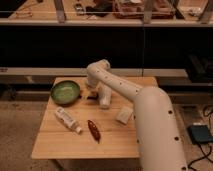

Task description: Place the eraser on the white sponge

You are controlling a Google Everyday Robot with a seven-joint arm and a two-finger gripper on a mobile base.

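The eraser is a small dark bar lying on the wooden table, between the green bowl and a white cup. The white sponge, a cream block, rests to the right of the table's middle, close to the arm's thick white link. My gripper hangs from the bent wrist at the back of the table, just above the eraser and apart from the sponge. It appears open, with nothing held in it.
A green bowl sits at the back left. A white cup stands right of the eraser. A white labelled bottle lies front left, and a glossy reddish-brown oval thing beside it. A dark shelf unit rises behind the table.
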